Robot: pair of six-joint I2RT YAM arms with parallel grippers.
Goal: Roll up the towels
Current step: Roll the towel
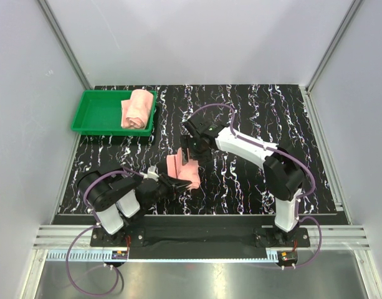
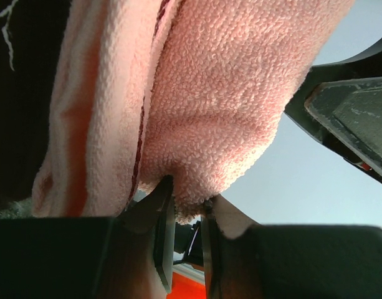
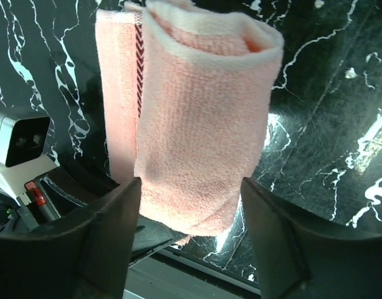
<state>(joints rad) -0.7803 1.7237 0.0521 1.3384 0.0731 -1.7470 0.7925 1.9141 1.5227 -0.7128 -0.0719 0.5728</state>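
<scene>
One salmon-pink towel [image 1: 136,109] lies rolled in the green tray [image 1: 94,112] at the back left. The second towel [image 1: 177,166] is partly rolled in the middle of the table. My left gripper [image 1: 183,183] reaches in from the left and is shut on that towel's near edge; in the left wrist view the towel [image 2: 215,106] is pinched between the jaws [image 2: 186,212]. My right gripper [image 1: 192,153] hangs over its far end. In the right wrist view the wide-open jaws [image 3: 191,218] straddle the roll [image 3: 197,118], whose striped layer shows at the left.
The table top [image 1: 253,112] is black marble-patterned, with grey walls on three sides. The tray sits against the back left corner. My left gripper's body [image 3: 19,140] shows at the left edge of the right wrist view.
</scene>
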